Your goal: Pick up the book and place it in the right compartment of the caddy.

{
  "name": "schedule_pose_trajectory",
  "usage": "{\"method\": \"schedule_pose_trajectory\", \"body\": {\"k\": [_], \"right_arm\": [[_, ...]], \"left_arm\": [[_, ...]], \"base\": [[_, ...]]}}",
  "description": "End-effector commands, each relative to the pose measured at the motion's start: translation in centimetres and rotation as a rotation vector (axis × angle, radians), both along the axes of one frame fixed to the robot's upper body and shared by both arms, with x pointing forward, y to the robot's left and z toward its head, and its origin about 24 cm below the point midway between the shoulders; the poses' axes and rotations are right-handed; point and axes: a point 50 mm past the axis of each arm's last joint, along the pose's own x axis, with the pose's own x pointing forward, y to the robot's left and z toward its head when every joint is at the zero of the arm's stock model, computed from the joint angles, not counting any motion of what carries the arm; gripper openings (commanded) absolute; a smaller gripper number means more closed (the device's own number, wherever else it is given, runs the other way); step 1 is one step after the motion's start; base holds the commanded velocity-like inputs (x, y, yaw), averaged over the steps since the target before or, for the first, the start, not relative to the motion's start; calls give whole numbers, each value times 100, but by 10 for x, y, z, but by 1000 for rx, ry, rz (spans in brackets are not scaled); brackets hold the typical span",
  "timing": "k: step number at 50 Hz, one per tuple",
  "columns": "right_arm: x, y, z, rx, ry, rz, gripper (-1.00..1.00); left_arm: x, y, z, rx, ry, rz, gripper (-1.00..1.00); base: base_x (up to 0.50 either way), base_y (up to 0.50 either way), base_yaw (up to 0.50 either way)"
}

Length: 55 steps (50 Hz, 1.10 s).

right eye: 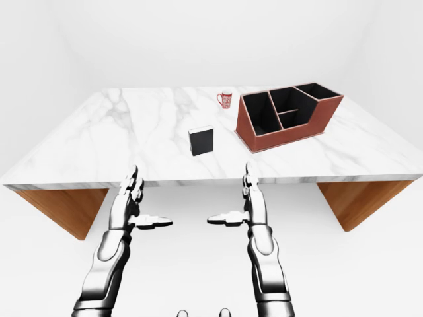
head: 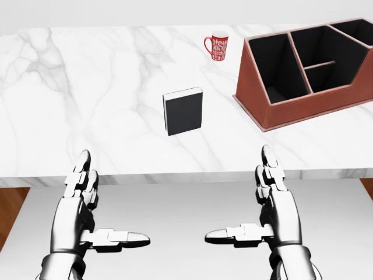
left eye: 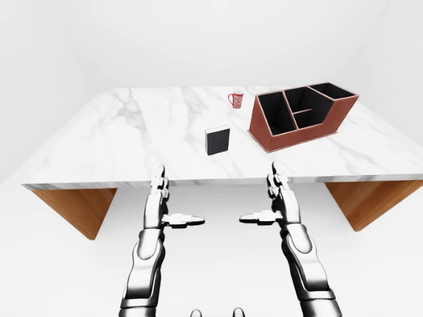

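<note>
A small black book [head: 183, 111] with a white page edge stands upright near the middle of the marble table [head: 87, 99]. To its right sits a red-brown caddy [head: 309, 105] with several black compartments, its rightmost compartment [left eye: 334, 91] at the far end. My left hand [head: 96, 219] and right hand [head: 259, 214] hover below the table's near edge, both open with fingers straight and thumbs pointing inward. Neither hand touches anything; the book lies well above them in the head view.
A red patterned mug [head: 218, 45] stands above the book, left of the caddy. The table rests on wooden legs [left eye: 76, 208] at both ends. White floor and walls surround it.
</note>
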Motion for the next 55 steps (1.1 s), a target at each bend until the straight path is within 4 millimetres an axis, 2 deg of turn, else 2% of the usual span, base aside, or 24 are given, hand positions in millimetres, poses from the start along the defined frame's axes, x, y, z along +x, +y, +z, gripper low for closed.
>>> {"method": "schedule_pose_trajectory", "body": {"k": [1,22,55], "right_arm": [[1,-6,1,21,3,9,100],[0,-6,2,25,-12,15,100],[2,-6,1,31,1,11,100]], "left_arm": [[-1,7,-1,3,1,0,100],[0,7,-2,7,2,2,100],[2,8,-2,5,8,7,100]], "base": [[0,0,0],[0,0,1],[0,0,50]]}}
